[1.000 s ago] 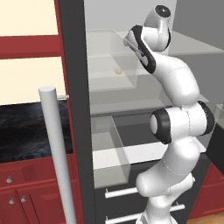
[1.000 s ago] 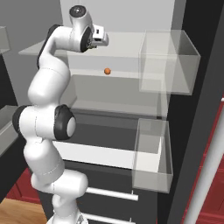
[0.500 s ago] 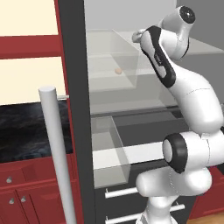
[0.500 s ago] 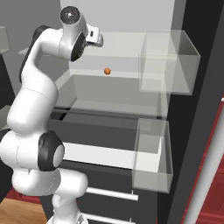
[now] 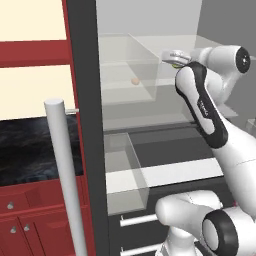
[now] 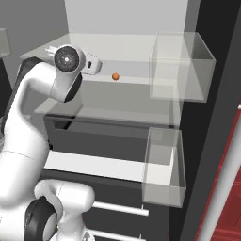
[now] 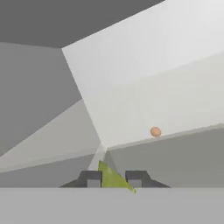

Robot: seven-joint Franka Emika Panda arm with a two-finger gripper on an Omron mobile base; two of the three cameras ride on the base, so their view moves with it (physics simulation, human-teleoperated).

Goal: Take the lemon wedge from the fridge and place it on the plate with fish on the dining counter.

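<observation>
The fridge (image 5: 82, 125) stands open, its pale shelves and clear door bins showing. My gripper (image 5: 173, 58) hovers over the upper shelf (image 6: 127, 87), at its right side in the left base view. In the hand view the lemon wedge (image 7: 113, 177), a small yellow-green chunk, sits pinched between my two dark fingertips (image 7: 91, 178), and the gripper (image 7: 113, 179) is shut on it. A greenish speck of the lemon wedge (image 5: 175, 63) shows under the hand. The white hand (image 6: 90, 64) is left of a small orange ball (image 6: 115, 76). The plate with fish and the dining counter are out of view.
The orange ball (image 5: 135, 80) rests on the upper shelf, also ahead of the fingers as the orange ball (image 7: 155, 131). Clear door bins (image 6: 181, 70) hang at the right. A silver bar handle (image 5: 65, 175) stands in front of red cabinets (image 5: 30, 225). Dark drawers (image 6: 117, 207) lie below.
The jaws have stayed shut on the lemon wedge. The hand has drawn back and slightly down from the shelf while the arm's elbow swung outward.
</observation>
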